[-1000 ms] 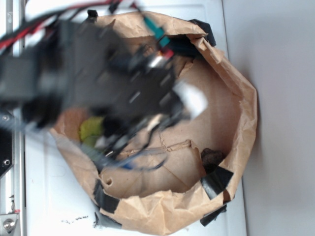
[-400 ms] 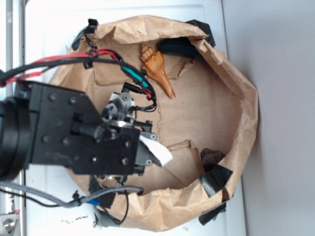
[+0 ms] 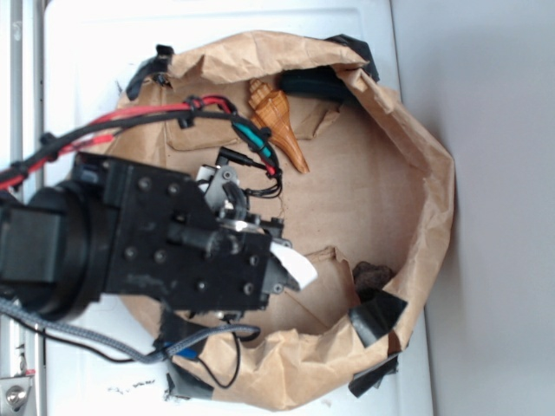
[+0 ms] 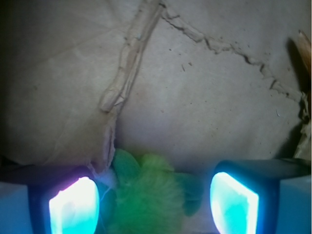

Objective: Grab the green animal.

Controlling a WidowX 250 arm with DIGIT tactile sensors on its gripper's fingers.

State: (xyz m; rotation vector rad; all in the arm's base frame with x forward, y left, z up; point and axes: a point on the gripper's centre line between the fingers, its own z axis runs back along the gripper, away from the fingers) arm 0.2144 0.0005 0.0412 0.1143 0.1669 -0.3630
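In the wrist view the green animal (image 4: 148, 195), a fuzzy green plush, lies on the brown paper floor at the bottom edge of the frame. It sits between my two glowing fingers (image 4: 73, 204). My gripper (image 4: 153, 201) is open. The left finger is close against the toy, and a gap shows between the toy and the right finger. In the exterior view my black arm (image 3: 173, 251) hangs over the left part of the paper bag (image 3: 434, 199) and hides both the toy and the fingers.
An orange-brown spiral seashell (image 3: 276, 124) lies near the bag's far side. A dark lump (image 3: 373, 276) sits at the bag's right wall. Black tape patches (image 3: 377, 316) hold the crumpled rim. A torn paper ridge (image 4: 127, 63) runs across the bag floor.
One second ago the arm was a blur higher over the bag with the green toy showing at the left. It has since settled lower over the toy, shifted slightly left, and covers it.
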